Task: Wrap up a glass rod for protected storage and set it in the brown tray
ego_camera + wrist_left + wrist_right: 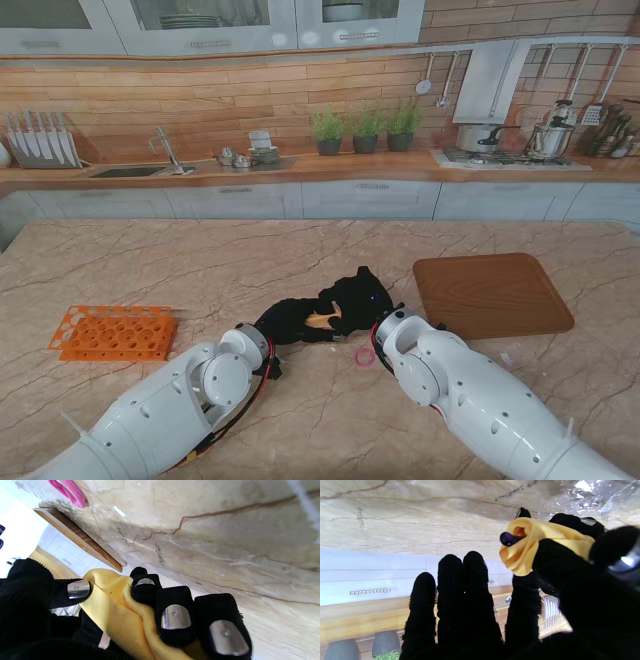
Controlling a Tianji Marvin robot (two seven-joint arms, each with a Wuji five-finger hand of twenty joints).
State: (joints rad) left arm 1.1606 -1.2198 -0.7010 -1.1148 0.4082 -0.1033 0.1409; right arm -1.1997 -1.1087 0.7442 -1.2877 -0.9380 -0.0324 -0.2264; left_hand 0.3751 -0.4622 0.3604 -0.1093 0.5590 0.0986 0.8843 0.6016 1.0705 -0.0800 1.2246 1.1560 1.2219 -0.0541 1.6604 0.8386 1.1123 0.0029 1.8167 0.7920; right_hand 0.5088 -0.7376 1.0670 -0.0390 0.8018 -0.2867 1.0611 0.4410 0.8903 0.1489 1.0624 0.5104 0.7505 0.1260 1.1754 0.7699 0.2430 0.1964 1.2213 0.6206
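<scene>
No writing can be read anywhere; at the centre of the stand view both black knit-gloved hands meet, the left hand with fingers curled on a soft yellow cloth, the right hand pressed against that bundle, its fingers extended in its wrist view. The dark rounded tip of the glass rod pokes out of the rolled cloth; the flat brown tray with rounded corners lies at right of centre, an orange perforated rack at the left, a pink ring beside the right wrist, all on veined marble table.

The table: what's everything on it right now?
Cloth: one, yellow, bundled between both hands at mid-table.
Rod: one, dark tip poking out of the cloth.
Tray: one, brown, right side, nothing in it.
Rack: one, orange, left side.
Ring: one, pink, lying by the right wrist.
Table: one, beige marble.
Left hand: black glove, closed on the cloth.
Right hand: black glove, fingers mostly straight; its grip is unclear.
</scene>
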